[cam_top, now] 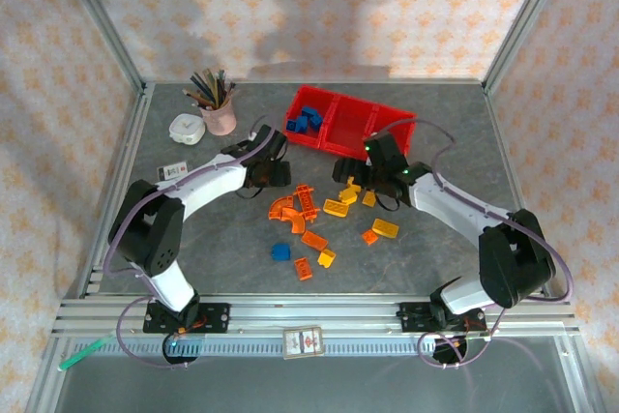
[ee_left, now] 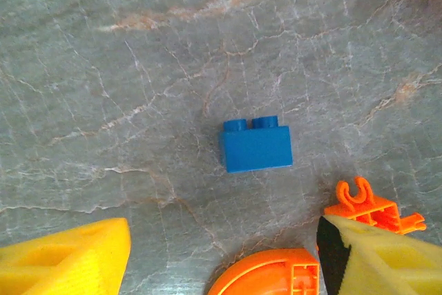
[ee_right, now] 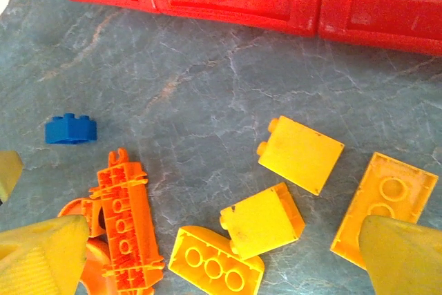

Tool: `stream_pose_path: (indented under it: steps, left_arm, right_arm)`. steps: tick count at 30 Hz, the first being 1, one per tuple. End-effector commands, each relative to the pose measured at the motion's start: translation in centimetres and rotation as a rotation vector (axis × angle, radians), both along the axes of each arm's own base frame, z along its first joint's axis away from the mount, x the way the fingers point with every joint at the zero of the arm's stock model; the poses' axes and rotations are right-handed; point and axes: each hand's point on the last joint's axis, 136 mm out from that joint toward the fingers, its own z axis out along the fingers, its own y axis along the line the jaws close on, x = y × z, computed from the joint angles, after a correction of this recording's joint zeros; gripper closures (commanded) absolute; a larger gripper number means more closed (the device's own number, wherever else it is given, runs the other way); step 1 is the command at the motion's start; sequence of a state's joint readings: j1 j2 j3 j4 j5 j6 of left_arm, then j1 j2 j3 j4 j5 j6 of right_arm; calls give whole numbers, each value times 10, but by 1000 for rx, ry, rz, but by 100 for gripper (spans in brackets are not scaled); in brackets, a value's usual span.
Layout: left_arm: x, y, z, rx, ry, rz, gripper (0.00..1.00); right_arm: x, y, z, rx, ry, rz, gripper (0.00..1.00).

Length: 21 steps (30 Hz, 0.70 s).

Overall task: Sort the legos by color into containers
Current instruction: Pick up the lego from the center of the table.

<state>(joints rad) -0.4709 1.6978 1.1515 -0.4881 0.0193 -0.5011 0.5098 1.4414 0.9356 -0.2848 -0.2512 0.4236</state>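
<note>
The loose legos lie scattered at the middle of the grey table. They are orange and yellow pieces, with one blue piece at the 7 o'clock edge of the spread. The red containers stand at 12 o'clock from them, close to the table's far edge. Their left compartment holds several blue bricks. A strip of bare table separates the containers' near wall from the nearest yellow pieces.

In the left wrist view a blue brick lies by itself with its studs toward 12 o'clock. There is bare stone all round it except toward 5 o'clock, where an orange clip plate and a curved orange piece sit near. The left gripper has its jaws spread with nothing between them, and the brick lies just beyond the fingertips.

The right gripper hangs with its jaws at full width, holding nothing. Below it is a cluster of yellow bricks, two of which touch edge to edge, and the container wall crosses at 12 o'clock.

At 10 o'clock from the spread stand a pink pencil cup and a white dish, well apart from the legos. Bare table runs along the left, right and near edges.
</note>
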Motion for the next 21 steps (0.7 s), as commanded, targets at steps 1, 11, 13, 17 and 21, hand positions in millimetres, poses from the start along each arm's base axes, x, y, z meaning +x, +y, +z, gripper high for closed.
stream_pose_path:
  steps: [1,11,13,17,21]
  left_arm:
    - [10,-6,-9,-16,-4,20,26]
    - [40,-9,-34,35,-13,61,32]
    - [45,-11,-40,40,-13,66,33]
    - [50,-11,-52,49,2,82,38]
    - [51,-10,-56,55,9,93,41]
  right_arm:
    - [3,-5,5,-6,-23,-41,0]
    - [13,-6,10,-54,-45,-31,0]
    - [15,-5,10,-61,-45,-27,0]
    - [17,-5,8,-68,-50,-22,0]
    - [18,-3,4,-69,-41,-17,0]
